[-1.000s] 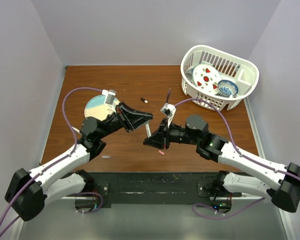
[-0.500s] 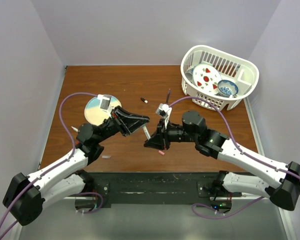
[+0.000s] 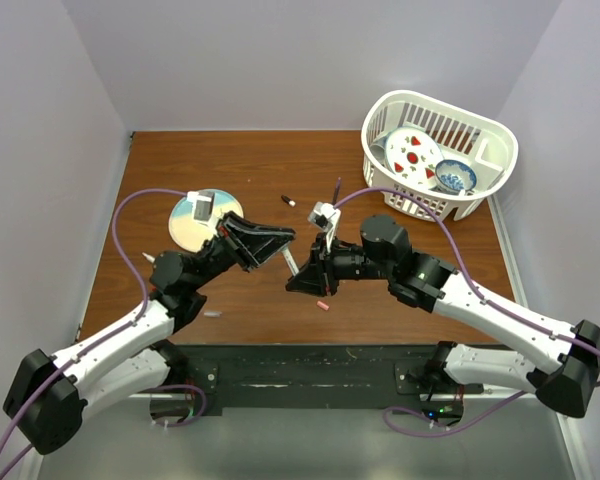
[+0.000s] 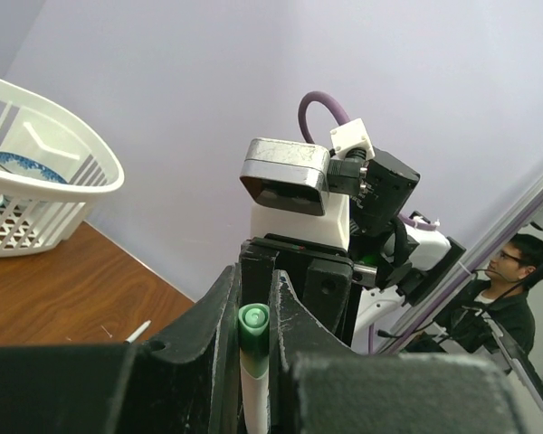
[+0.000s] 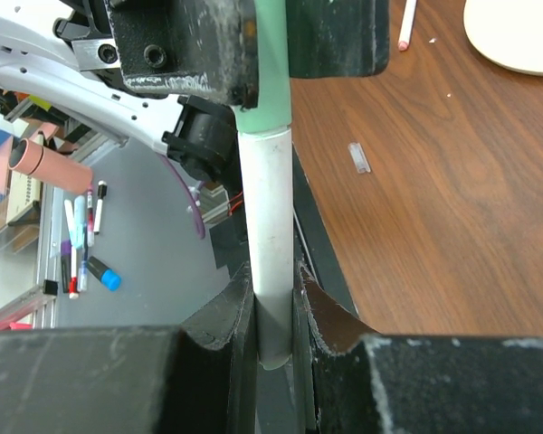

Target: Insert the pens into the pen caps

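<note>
Mid-table, clear of edges, one white pen (image 5: 270,208) is clamped by the right gripper (image 3: 296,280), its green cap (image 5: 271,72) pinched by the left gripper (image 3: 283,240). One pink cap (image 3: 323,305) lies at five o'clock, one black cap (image 3: 289,201) at twelve.

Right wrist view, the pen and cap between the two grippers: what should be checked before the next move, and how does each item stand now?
1. Left gripper shut on the green cap: ok.
2. Right gripper shut on the white pen: ok.
3. Cap and pen in one line, ends meeting: ok.
4. Cap pushed fully home: cannot tell.
5. Further pieces in sight: white pen and clear cap lie loose on the table: ok.
</note>
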You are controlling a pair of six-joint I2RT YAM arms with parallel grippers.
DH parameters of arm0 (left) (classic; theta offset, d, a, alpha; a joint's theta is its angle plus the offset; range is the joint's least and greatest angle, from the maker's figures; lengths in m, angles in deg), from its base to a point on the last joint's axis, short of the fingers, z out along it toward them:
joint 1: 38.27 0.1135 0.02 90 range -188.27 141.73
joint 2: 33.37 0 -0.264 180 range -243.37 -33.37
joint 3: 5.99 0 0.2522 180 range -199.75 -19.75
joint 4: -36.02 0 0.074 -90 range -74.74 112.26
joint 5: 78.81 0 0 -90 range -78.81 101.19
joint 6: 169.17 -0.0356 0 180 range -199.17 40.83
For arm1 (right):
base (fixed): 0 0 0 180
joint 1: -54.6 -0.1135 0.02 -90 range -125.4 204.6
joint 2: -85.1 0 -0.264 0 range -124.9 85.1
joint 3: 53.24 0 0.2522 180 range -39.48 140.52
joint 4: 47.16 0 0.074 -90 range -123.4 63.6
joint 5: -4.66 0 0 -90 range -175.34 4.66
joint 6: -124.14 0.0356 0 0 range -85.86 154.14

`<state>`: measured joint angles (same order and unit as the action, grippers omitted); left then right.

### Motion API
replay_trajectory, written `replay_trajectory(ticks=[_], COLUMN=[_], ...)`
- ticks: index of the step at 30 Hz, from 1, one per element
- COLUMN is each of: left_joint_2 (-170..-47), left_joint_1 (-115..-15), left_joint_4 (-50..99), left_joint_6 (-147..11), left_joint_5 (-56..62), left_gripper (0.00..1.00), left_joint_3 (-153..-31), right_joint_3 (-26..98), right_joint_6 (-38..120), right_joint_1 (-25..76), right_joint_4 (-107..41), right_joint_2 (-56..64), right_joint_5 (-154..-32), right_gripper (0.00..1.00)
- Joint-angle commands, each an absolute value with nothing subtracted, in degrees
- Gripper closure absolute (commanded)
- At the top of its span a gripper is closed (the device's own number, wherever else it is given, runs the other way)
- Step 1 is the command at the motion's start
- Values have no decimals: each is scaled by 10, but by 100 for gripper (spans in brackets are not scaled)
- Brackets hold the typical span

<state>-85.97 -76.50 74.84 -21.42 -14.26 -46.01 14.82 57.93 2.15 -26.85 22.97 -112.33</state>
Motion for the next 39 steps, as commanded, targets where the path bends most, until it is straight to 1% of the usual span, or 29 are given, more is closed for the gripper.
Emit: replay_trajectory(ticks=[1, 7, 15, 20, 24, 31, 33, 36, 39], left_joint_2=[-872, -898, -875, -892, -902, -887, -884, -881, -882], left_joint_1=[-840, -857, -861, -878, -903, -910, -909, -908, -893], left_joint_4=[629, 722, 681, 741, 709, 653, 624, 533, 439], left_joint_6=[-230, -180, -191, -162, -183, -195, -213, -261, -303], left_joint_5=[-353, -381, -387, -397, -388, -371, -351, -305, -263], left_gripper=[100, 100, 100, 100, 100, 100, 100, 100, 100], left_joint_3=[-419, -385, -358, -350, -356, -357, -383, -445, -514], right_joint_3=[252, 271, 287, 296, 276, 302, 299, 259, 192], right_joint_6=[605, 625, 587, 587, 604, 586, 579, 568, 575], right_joint_1=[80, 88, 88, 89, 89, 89, 89, 89, 90], right_joint_4=[-543, -548, -563, -569, -599, -564, -532, -506, -500], right_joint_2=[248, 237, 249, 225, 216, 208, 208, 219, 247], right_joint_5=[-980, -982, -993, -990, -972, -974, -976, -1003, -1005], right_gripper=[100, 100, 100, 100, 100, 100, 100, 100, 100])
